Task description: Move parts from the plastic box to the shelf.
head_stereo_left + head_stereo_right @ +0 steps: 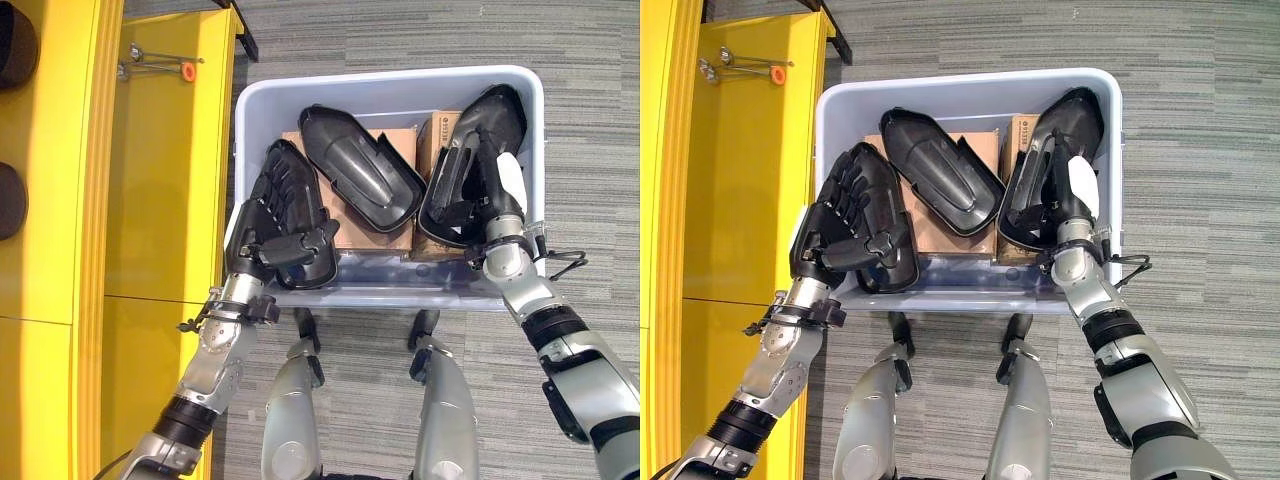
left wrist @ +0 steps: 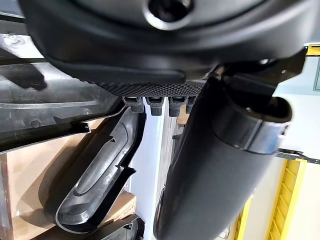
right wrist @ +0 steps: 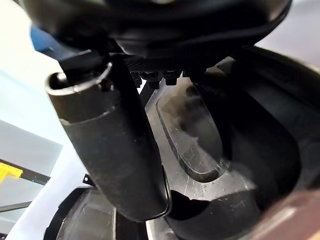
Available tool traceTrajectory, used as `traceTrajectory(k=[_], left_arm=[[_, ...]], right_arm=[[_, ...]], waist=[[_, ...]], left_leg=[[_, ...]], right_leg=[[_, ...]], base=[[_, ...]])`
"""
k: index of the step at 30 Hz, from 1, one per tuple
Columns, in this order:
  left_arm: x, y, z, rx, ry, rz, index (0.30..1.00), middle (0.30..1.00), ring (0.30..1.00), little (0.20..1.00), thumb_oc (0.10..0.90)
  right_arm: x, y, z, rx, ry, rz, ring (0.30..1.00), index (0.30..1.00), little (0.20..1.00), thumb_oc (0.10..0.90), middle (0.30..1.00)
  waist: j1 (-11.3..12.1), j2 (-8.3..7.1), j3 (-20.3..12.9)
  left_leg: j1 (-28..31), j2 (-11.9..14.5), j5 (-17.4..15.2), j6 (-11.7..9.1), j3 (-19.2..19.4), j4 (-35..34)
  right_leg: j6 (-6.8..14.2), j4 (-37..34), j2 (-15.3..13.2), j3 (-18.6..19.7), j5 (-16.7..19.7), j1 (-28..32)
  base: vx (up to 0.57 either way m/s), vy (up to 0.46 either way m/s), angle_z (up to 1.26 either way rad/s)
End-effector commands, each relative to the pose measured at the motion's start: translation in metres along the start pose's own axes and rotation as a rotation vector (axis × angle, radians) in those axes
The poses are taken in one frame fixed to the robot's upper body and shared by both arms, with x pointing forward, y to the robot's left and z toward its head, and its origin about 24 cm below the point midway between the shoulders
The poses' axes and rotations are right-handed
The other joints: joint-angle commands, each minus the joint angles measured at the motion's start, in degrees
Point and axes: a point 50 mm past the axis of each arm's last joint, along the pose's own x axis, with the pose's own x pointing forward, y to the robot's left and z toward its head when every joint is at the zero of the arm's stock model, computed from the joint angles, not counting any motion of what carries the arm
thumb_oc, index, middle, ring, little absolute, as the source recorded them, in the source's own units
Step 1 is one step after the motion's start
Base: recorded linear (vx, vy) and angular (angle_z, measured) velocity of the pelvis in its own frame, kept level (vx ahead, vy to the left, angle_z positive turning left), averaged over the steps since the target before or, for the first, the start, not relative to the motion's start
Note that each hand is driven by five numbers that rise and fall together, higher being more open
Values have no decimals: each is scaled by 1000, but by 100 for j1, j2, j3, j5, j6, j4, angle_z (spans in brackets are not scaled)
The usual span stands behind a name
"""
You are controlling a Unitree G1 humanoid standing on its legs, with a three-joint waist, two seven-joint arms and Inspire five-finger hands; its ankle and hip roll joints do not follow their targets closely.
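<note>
The floor (image 1: 420, 35) is a grey carpet with thin stripes of light and dark grey running across it. On the left side stands a big yellow piece of furniture (image 1: 165, 180) with flat, shiny panels and a thin line where two panels meet. Two dark round shapes (image 1: 12, 200) sit at its far left edge. Near its top lies a small metal tool with an orange tip (image 1: 160, 66). The light is bright and even.

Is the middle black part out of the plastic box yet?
No, still in. The middle black part lies on cardboard inside the plastic box, between the parts near the left hand and right hand.
</note>
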Motion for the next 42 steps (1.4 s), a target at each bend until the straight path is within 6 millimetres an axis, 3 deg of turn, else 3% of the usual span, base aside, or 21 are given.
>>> traceTrajectory(k=[1,3,8,10,15,19,25,30,36,42], left_arm=[[5,-15,44,-25,-228,-84,1000,1000,1000,1000,900],[0,-14,45,-59,-255,-55,1000,1000,1000,1000,900],[-1,-17,44,-56,-263,-23,1000,1000,1000,1000,900],[-2,-17,45,-66,-273,0,1000,1000,1000,1000,900],[-5,-17,49,-72,-281,0,1000,1000,1000,1000,900],[-12,-12,53,-108,-291,57,1000,1000,1000,1000,900],[-21,-10,54,-122,-303,68,1000,1000,1000,1000,900],[-25,-9,52,-130,-301,81,1000,1000,1000,1000,900],[-20,-13,51,-111,-287,72,1000,1000,1000,1000,900],[-21,-17,54,-100,-290,62,1000,1000,1000,1000,900]], right_arm=[[8,-26,29,-95,-194,-137,1000,1000,1000,900,1000],[-2,-37,41,-210,-310,-366,1000,1000,1000,900,1000],[-15,-47,57,-209,-463,-561,1000,1000,1000,900,1000],[-23,-55,69,-166,-553,-651,1000,1000,1000,900,1000],[-30,-67,78,-103,-585,-737,1000,1000,1000,900,1000],[-45,-85,87,92,-578,-846,1000,1000,1000,900,1000],[-65,-70,87,194,-555,-696,1000,1000,1000,900,1000],[-70,-37,79,150,-474,-430,1000,1000,1000,900,1000],[-75,-5,100,88,-618,-224,1000,1000,1000,900,1000],[-82,5,105,44,-671,-166,1000,1000,1000,900,1000]], waist=[[63,121,-59],[1,101,-59],[-90,114,-59],[-135,109,-59],[-180,118,-59],[-265,115,-59],[-383,82,-59],[-401,73,-59],[-329,53,-59],[-256,22,-59]], left_leg=[[-8,-55,-624,-7,-226,308],[98,-34,-642,7,-200,304],[218,-29,-648,23,-154,228],[286,-27,-670,26,-109,227],[346,-20,-714,30,-75,295],[436,9,-732,15,-14,289],[521,1,-803,36,42,341],[525,3,-832,50,84,378],[371,-26,-762,32,66,358],[251,-42,-745,29,35,376]], right_leg=[[328,518,83,-135,-917,262],[341,485,109,-123,-929,379],[364,424,162,-55,-939,474],[371,409,173,-37,-956,537],[363,461,168,-17,-999,603],[358,444,192,9,-1026,694],[339,485,205,72,-1075,763],[332,376,197,97,-1031,794],[343,351,199,57,-979,668],[344,329,192,-14,-950,601]], base=[[36,15,4],[39,39,1],[16,40,-1],[14,52,-4],[25,39,-7],[24,50,-4],[25,54,-3],[0,0,0],[-11,-7,-2],[-11,-20,3]])
